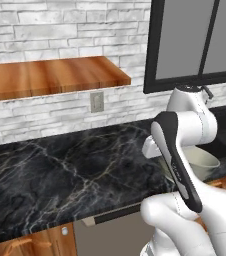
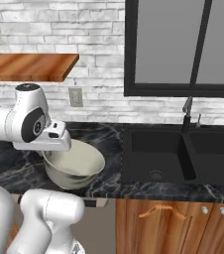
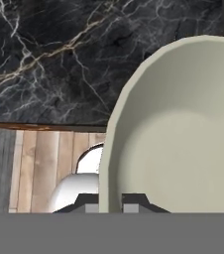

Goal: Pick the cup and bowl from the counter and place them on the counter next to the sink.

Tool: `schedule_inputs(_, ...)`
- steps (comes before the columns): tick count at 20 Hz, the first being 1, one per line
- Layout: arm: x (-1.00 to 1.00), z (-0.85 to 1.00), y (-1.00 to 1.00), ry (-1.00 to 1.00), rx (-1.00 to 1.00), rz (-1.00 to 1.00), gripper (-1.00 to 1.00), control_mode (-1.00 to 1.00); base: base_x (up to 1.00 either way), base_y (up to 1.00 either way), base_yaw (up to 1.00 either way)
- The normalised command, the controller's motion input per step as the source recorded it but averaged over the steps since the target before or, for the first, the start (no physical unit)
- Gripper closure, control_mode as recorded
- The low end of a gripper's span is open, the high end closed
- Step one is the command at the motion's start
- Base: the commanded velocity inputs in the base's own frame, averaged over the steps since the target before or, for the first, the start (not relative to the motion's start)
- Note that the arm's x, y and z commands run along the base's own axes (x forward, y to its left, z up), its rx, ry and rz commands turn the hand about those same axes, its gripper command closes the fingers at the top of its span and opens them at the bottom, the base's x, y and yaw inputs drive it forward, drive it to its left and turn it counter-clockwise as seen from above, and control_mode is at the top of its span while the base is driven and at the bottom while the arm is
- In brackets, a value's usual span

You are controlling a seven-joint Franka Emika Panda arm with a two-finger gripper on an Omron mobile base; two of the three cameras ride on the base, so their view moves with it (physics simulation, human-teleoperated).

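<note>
Gripper pinches the bowl by its rim, one fingertip either side of the wall; bowl hangs tilted just above the counter, close left of the sink; judged: lower gently, level it, release clear of the basin edge; no brands or writing legible anywhere.

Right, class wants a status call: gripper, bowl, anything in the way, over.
Gripper shut on bowl rim. Bowl over counter, just left of sink. Nothing in the way there, over.
</note>
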Motion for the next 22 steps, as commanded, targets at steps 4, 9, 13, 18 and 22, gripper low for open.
schedule_inputs(4,0.21,0.00,-0.10,-0.01,0.00,0.03,1.00,-1.00,0.00,0.00,0.00)
schedule_inputs(9,0.24,0.00,0.00,-0.01,0.00,0.01,1.00,-1.00,0.00,0.00,0.00)
schedule_inputs(13,0.67,-0.01,0.00,0.00,0.00,0.00,1.00,-1.00,0.00,0.00,0.00)
schedule_inputs(18,0.86,-0.08,0.00,0.00,0.00,0.00,1.00,-1.00,0.00,0.00,0.00)
schedule_inputs(22,0.67,-0.06,0.00,0.00,0.00,0.00,1.00,-1.00,0.00,0.00,0.00)
